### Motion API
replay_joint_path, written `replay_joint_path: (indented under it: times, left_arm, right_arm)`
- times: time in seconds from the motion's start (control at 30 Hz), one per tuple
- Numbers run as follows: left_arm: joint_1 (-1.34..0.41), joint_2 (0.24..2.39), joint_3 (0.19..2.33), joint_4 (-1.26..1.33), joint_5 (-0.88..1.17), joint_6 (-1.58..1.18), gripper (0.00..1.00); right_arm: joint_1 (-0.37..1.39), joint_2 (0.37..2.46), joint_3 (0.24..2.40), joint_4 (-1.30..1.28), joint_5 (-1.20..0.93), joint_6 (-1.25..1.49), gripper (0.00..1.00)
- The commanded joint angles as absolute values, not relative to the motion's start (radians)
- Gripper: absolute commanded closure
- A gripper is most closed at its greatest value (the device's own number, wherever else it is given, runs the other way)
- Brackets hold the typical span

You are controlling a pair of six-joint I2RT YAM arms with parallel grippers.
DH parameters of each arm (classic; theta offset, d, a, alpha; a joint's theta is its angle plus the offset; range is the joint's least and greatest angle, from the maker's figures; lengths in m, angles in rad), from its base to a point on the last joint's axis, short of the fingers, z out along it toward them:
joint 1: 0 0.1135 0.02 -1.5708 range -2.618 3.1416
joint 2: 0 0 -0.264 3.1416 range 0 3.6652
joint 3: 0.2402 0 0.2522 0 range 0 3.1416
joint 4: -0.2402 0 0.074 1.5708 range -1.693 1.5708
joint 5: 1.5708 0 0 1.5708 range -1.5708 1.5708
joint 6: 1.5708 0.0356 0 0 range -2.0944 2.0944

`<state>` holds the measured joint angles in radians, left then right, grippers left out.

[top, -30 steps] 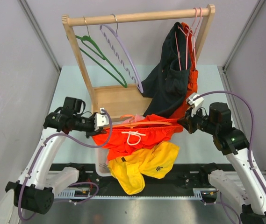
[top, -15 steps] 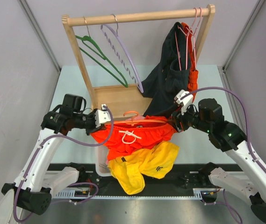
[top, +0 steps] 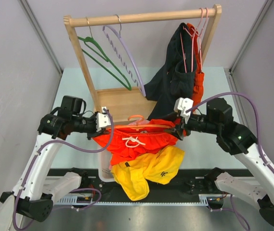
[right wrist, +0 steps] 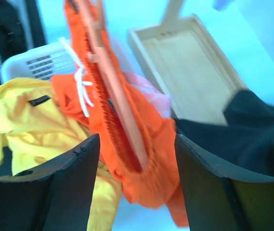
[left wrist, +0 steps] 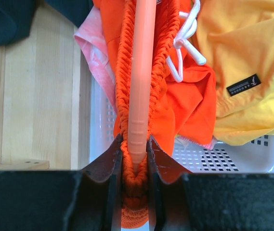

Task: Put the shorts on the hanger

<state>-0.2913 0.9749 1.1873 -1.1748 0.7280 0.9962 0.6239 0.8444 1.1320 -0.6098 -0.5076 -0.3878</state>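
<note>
Your left gripper (left wrist: 134,150) pinches the hanger (left wrist: 142,67) and shorts (left wrist: 187,103) (9 o'clock end); your right gripper (right wrist: 137,140) gapes open at 3 o'clock.

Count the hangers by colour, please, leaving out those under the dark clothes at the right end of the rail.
Green hanger: 1, on the rail
Lilac hanger: 1, on the rail
Orange hanger: 1, inside the waistband of the orange shorts
Total: 3
</note>
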Motion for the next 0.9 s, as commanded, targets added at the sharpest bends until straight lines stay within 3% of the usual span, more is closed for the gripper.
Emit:
replay_joint_path:
  times: [0.0,0.13,0.43,0.53,0.63,0.67,0.7,0.73,0.77,0.87]
  left_arm:
    - [-0.288,0.974,1.267,-1.18,0.845,1.023,1.0]
    - [-0.288,0.98,1.298,-1.189,0.853,1.029,1.0]
    - [-0.29,0.966,1.33,-1.183,0.936,1.034,1.0]
    - [-0.29,0.96,1.325,-1.16,0.948,1.014,1.0]
    - [-0.293,0.963,1.324,-1.138,0.959,1.0,1.0]
    - [-0.293,0.963,1.324,-1.105,0.957,0.962,0.97]
    - [-0.293,0.963,1.321,-1.08,0.954,0.931,0.89]
    - [-0.293,0.96,1.316,-1.059,0.948,0.904,0.66]
    - [-0.293,0.953,1.306,-1.03,0.948,0.843,0.53]
    - [-0.293,0.91,1.261,-0.898,0.933,0.715,0.2]
  right_arm:
    - [0.681,0.906,1.186,-0.558,-0.63,-0.511,0.35]
    - [0.777,0.954,1.203,-0.545,-0.617,-0.543,0.38]
    - [0.853,1.026,1.226,-0.515,-0.5,-0.517,0.55]
    - [0.851,1.031,1.236,-0.531,-0.485,-0.511,0.67]
    - [0.851,1.028,1.242,-0.551,-0.489,-0.496,1.0]
    - [0.851,1.023,1.25,-0.558,-0.468,-0.467,1.0]
    - [0.844,1.019,1.256,-0.564,-0.453,-0.454,1.0]
    - [0.836,1.014,1.264,-0.575,-0.43,-0.436,1.0]
    - [0.828,1.009,1.281,-0.607,-0.37,-0.381,1.0]
    - [0.727,0.979,1.296,-0.722,-0.37,-0.315,1.0]
